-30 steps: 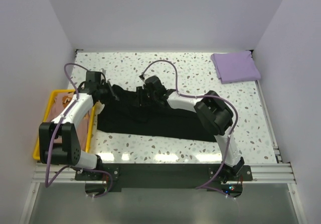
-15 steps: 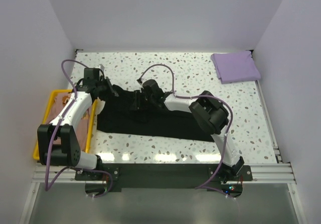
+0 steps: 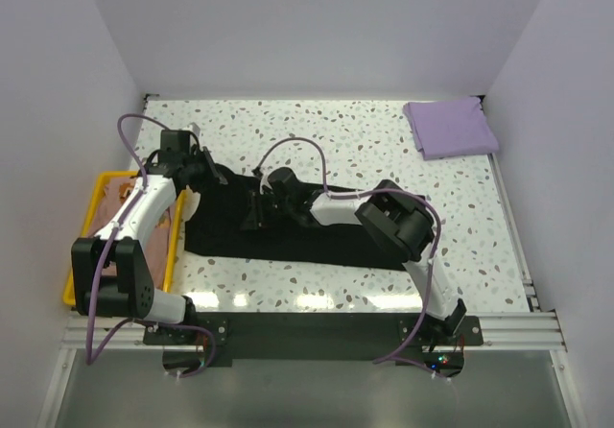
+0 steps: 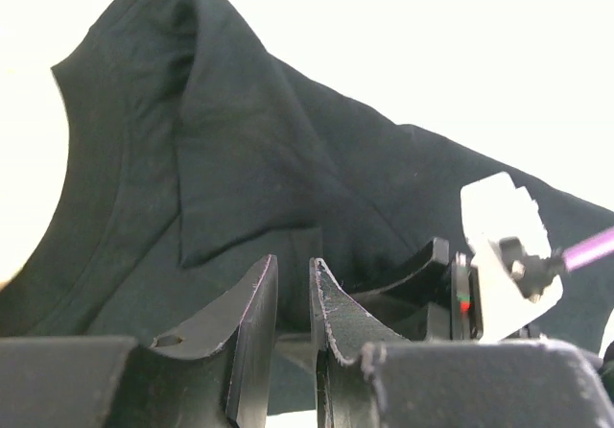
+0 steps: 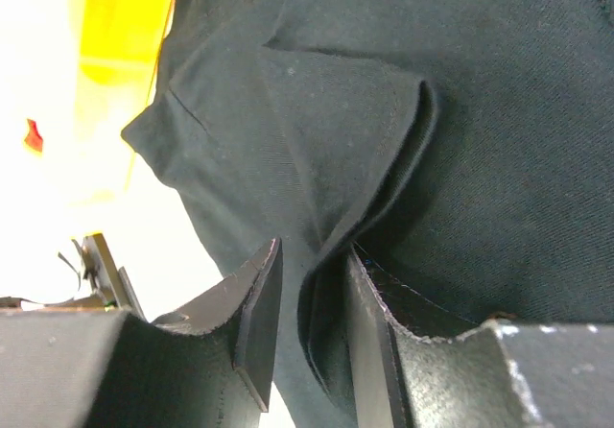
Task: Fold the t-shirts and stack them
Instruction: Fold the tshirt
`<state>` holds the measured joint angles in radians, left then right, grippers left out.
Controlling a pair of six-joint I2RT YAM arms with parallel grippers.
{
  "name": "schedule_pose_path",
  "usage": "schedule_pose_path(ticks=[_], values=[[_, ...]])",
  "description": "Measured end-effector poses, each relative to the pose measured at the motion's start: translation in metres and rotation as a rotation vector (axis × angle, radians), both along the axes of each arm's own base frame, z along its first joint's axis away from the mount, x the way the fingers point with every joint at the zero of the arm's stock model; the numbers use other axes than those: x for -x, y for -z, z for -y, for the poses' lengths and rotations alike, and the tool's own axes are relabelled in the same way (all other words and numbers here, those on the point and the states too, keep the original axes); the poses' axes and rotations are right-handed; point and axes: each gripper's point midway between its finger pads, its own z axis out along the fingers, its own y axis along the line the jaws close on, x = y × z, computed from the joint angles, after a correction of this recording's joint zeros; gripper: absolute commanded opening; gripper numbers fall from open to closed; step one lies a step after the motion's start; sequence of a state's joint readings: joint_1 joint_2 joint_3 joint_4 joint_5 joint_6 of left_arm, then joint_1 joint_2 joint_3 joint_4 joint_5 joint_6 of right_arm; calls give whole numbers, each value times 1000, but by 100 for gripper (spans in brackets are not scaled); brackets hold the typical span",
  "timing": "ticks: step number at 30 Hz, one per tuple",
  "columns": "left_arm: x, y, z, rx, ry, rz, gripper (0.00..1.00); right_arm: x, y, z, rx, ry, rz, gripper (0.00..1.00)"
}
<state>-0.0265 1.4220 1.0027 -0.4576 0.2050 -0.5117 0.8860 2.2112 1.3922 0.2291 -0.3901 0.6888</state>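
Observation:
The large black t-shirt point(image 3: 317, 236) lies spread on the speckled table, left of centre. My left gripper point(image 3: 209, 171) sits at its far left corner. In the left wrist view point(image 4: 293, 260) the jaws stand almost together above the shirt. My right gripper point(image 3: 254, 209) rests on the shirt's left half, part open around a raised fold of the black cloth point(image 5: 384, 159); it also shows in the right wrist view point(image 5: 312, 250). The lavender t-shirt point(image 3: 451, 128) lies folded at the back right. The peach t-shirt point(image 3: 125, 193) lies in the yellow tray.
The yellow tray point(image 3: 82, 246) stands at the table's left edge, close to my left arm, and also shows in the right wrist view point(image 5: 120, 25). White walls close in the table on three sides. My right arm's white wrist point(image 4: 504, 246) is to the right of my left gripper.
My right gripper has moved mainly toward the front across the black t-shirt, drawing a fold of cloth with it. My left gripper shifted slightly up and left, then held still.

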Motion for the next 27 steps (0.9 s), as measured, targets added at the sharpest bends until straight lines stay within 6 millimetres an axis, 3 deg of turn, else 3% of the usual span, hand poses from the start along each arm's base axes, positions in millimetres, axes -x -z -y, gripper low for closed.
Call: schedule_pose_path(ticks=[7,18,27], values=[[0,2,0,2,1,-5,25,26,-2,-3,-22,-59,14,37],[-1,7,1,6,4,-19,26,35,-13,-8,-61,-102,53,43],[-1,13,1,5,4,-36,27,56,-31,-21,-114,-186,97,44]])
